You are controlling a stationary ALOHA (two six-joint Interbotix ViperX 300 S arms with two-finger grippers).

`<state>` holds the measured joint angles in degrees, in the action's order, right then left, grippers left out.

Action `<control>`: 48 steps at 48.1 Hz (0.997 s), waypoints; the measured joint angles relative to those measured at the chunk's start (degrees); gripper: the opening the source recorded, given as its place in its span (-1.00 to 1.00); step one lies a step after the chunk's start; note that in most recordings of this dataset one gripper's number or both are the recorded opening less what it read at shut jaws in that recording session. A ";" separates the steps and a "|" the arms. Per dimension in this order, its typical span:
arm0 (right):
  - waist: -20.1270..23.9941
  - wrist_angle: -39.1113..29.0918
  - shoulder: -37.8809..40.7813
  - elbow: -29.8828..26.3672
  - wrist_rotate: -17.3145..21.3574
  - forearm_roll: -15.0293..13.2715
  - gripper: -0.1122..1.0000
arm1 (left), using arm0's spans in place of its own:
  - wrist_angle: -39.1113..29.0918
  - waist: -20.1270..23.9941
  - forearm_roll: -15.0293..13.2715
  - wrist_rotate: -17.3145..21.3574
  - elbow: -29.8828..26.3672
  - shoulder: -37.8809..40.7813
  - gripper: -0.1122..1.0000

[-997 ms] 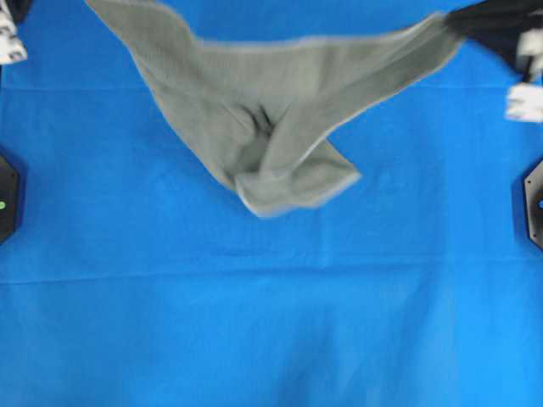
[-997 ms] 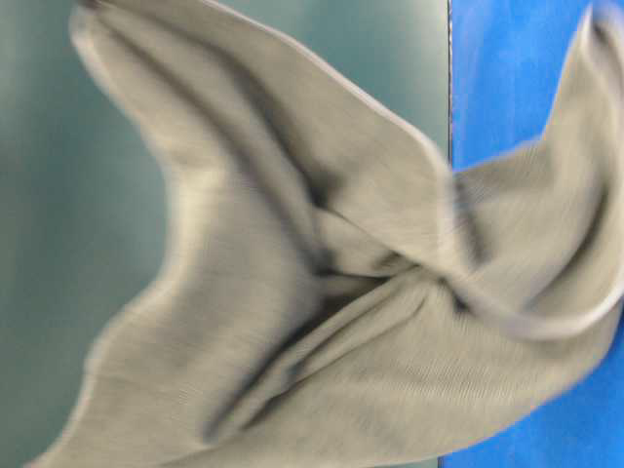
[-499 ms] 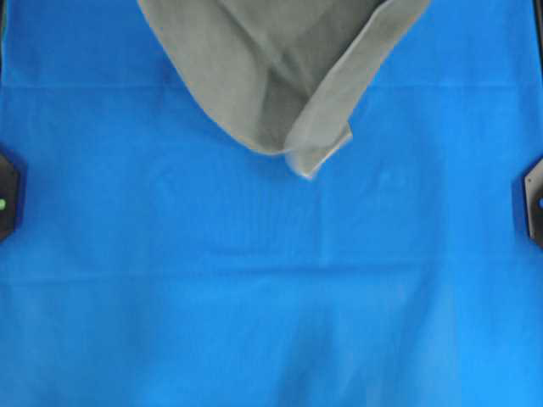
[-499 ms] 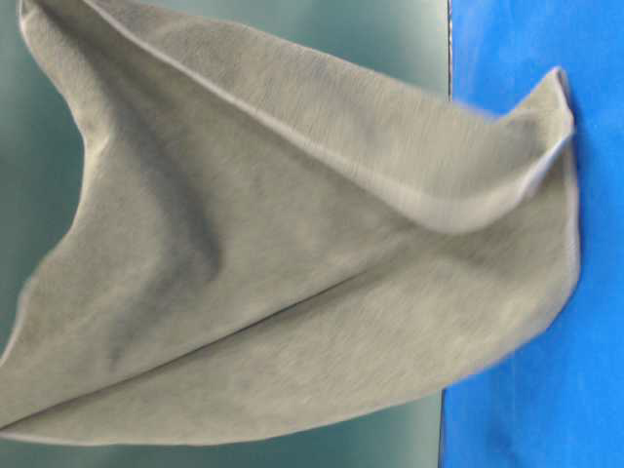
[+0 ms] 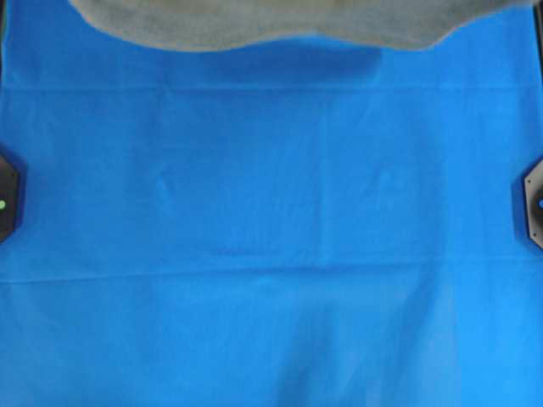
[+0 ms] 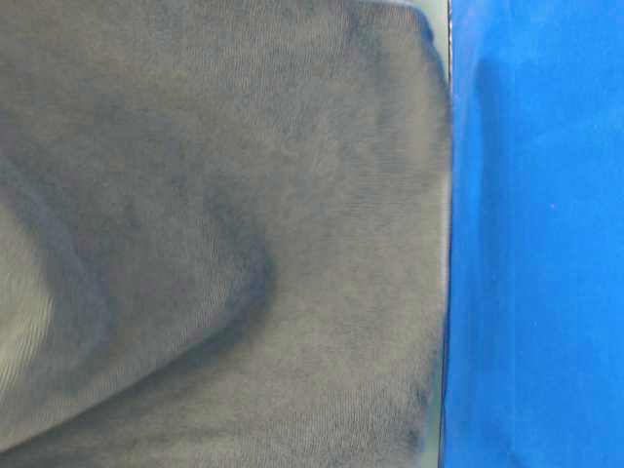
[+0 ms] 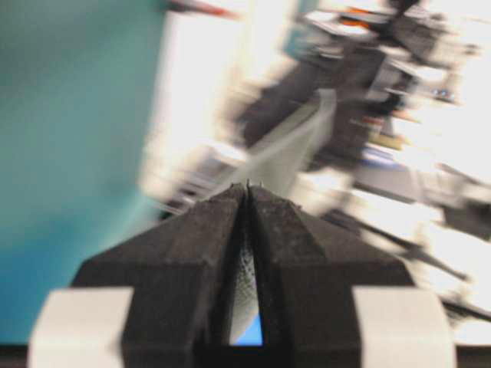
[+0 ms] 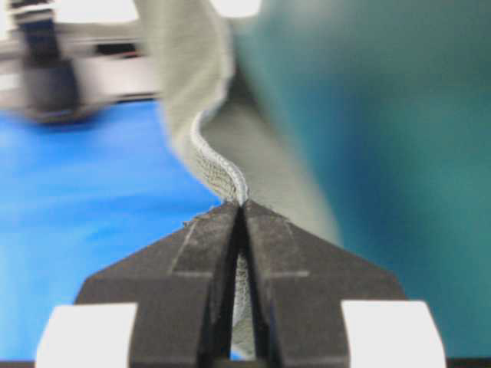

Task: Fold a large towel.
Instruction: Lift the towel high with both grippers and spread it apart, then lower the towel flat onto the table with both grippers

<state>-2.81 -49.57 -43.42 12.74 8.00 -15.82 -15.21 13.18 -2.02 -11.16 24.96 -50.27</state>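
a robotics lab or test bench is suggested. the worktop (image 5: 271, 254) is covered edge to edge by a creased bright blue sheet (image 5: 254, 322), and a black hexagonal mount (image 5: 7, 197) with a small light, green on the left and blue on the right, is seen at each side of it. beyond the sheet, a plain teal wall (image 8: 383, 115) and blurred black equipment (image 7: 360, 69) are seen.

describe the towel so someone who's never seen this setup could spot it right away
Start from the bright blue sheet that covers the whole work surface. Along its far edge in the overhead view hangs the towel, pinched by the left gripper and right gripper. It is the only grey-green, pale-hemmed cloth.
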 measured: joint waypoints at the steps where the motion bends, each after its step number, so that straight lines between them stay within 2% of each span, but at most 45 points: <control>1: 1.23 -0.26 0.09 0.00 0.70 0.18 -0.75 | -0.62 -1.14 0.00 -0.62 0.00 0.00 -0.75; 3: 3.78 -0.44 0.44 0.00 2.20 0.53 -0.75 | -2.02 -3.78 0.00 -2.99 0.00 0.09 -0.75; 7: 8.70 -0.35 0.97 0.00 5.10 0.53 -0.75 | -3.69 -8.96 0.00 -5.01 0.00 0.53 -0.75; 14: 16.35 1.32 2.29 0.00 7.21 0.62 -0.75 | -5.19 -18.02 0.00 -5.71 0.00 1.58 -0.75; 20: 21.18 4.48 2.99 -0.26 7.29 0.62 -0.75 | -7.38 -22.32 0.00 -5.80 0.00 1.32 -0.75; 28: 22.24 6.68 2.99 -1.14 7.56 -0.18 -0.75 | -8.88 -22.68 0.09 -6.24 -1.14 -0.09 -0.75; 33: 22.41 7.03 2.90 -2.02 8.61 -1.32 -0.75 | -9.40 -21.27 0.09 -6.59 -2.29 0.35 -0.75; 42: 22.41 6.24 1.93 -4.04 13.97 -6.59 -0.75 | -10.37 -15.47 0.18 -7.82 -6.24 0.18 -0.75; 48: 22.41 1.67 1.93 -3.52 18.28 -11.43 -0.75 | -11.69 -10.02 0.18 -8.09 -4.48 0.44 -0.75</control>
<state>19.60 -47.90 -41.48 9.23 26.28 -27.25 -26.89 3.16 -1.85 -19.25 20.48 -49.83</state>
